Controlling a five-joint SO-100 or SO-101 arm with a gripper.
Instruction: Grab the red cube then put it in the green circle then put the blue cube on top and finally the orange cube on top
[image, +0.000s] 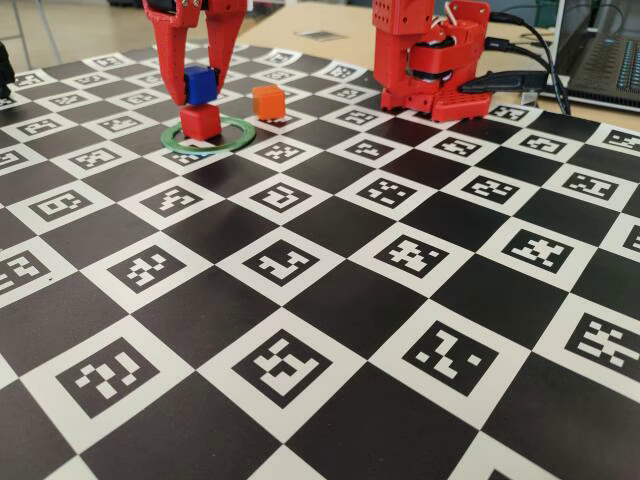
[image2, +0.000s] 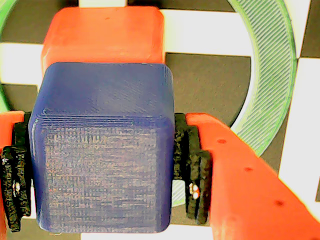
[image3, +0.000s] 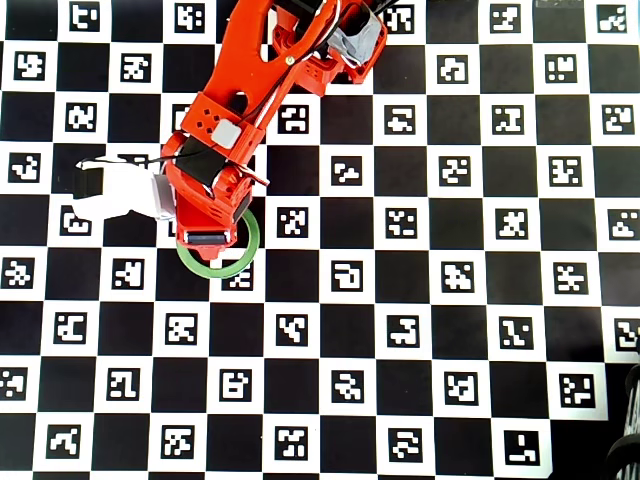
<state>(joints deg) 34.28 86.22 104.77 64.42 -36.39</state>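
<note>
- Three small plastic cubes are showing on my feeds: the blue cube (image: 201, 83), the red cube (image: 200, 121) and the orange cube (image: 267, 101), all with rounded edges and fine printed layer lines.
- I am seeing the red cube sitting inside the green circle (image: 237, 136), a thin flat ring with a ridged top, lying on the desk (image: 330, 330), which is covered in a black-and-white checker of coded markers.
- My tool (image: 203, 95) is pinching the blue cube between its two red fingers; in the wrist view dark rough pads (image2: 191, 165) are pressing both side faces.
- In the fixed view the blue cube is hanging directly over the red cube, very close; I cannot tell whether they are touching.
- The orange cube is resting on the desk just outside the ring, to its right in the fixed view.
</note>
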